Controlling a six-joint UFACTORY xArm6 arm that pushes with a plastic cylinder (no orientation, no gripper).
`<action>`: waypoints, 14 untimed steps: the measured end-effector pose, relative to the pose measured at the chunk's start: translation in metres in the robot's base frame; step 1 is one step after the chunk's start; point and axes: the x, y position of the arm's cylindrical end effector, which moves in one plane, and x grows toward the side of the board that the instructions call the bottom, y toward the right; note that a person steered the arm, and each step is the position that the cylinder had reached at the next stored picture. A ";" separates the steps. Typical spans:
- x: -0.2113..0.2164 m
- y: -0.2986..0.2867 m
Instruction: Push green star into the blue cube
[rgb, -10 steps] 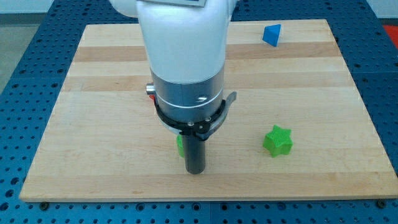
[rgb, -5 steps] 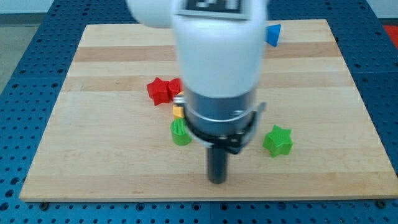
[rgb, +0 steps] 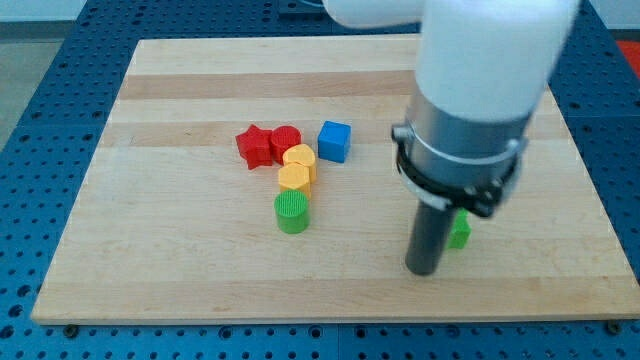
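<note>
Tip (rgb: 423, 270) is set just at seven o'clock of the green star (rgb: 459, 231) — mostly hidden — apparently to drive it toward the blue cube (rgb: 335, 141); no gripper is fitted, nothing is held.

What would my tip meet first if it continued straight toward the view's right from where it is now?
Most likely the green star. It shows just right of my tip and slightly toward the view's top, mostly hidden behind the rod. Whether they already touch cannot be told.
</note>
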 end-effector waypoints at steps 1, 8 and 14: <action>0.012 0.030; -0.126 0.012; -0.151 0.093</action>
